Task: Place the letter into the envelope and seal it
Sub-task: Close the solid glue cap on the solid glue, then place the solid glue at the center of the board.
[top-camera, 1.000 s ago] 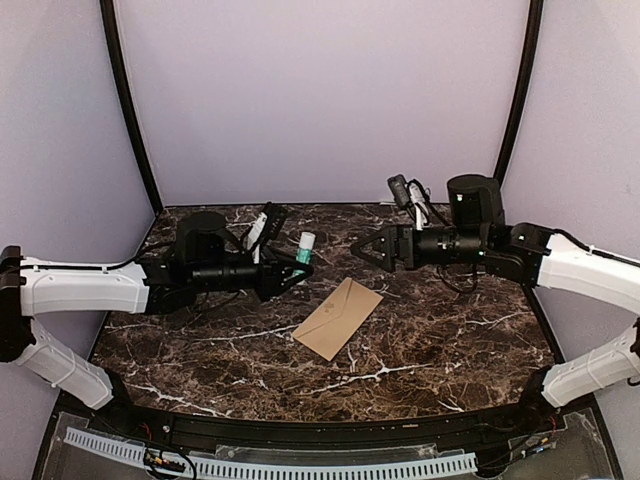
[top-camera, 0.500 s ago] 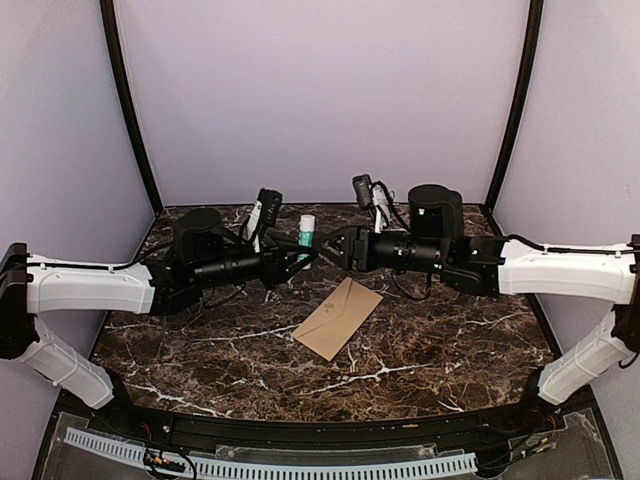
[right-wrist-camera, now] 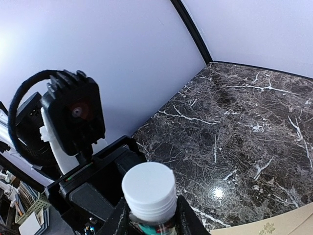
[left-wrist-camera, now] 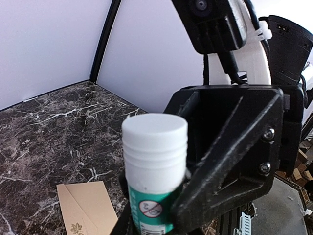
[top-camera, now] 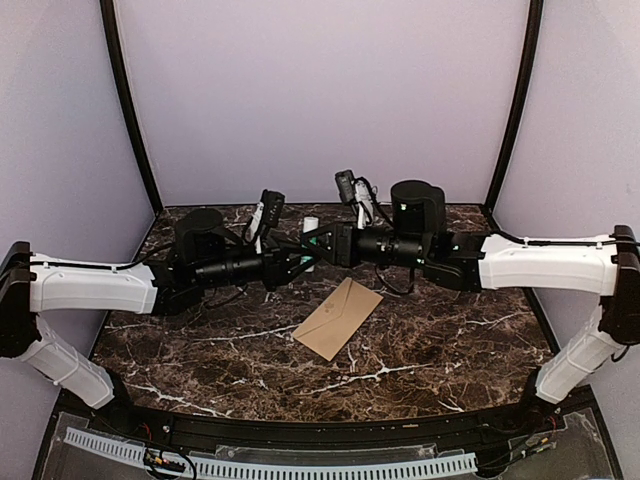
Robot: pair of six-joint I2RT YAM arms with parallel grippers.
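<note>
Tan-brown kraft paper envelope [top-camera: 338,318]: flat on dark marble table [top-camera: 450,340], centre, apart from both arms. Above far side: white-capped green-labelled glue stick [left-wrist-camera: 154,161], pinched at base by L gripper [top-camera: 298,264], narrow; R gripper closing just under cap, fingers around it, not yet clamped.

The glue stick [left-wrist-camera: 154,147] and the envelope [left-wrist-camera: 85,208] are both cut off below, the stick's label seemingly half hidden.

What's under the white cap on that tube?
A green label with a crossed-out red circle. Below that, the tube is covered by the left gripper and right gripper around it. Whatever is inside the cap cannot be seen.
</note>
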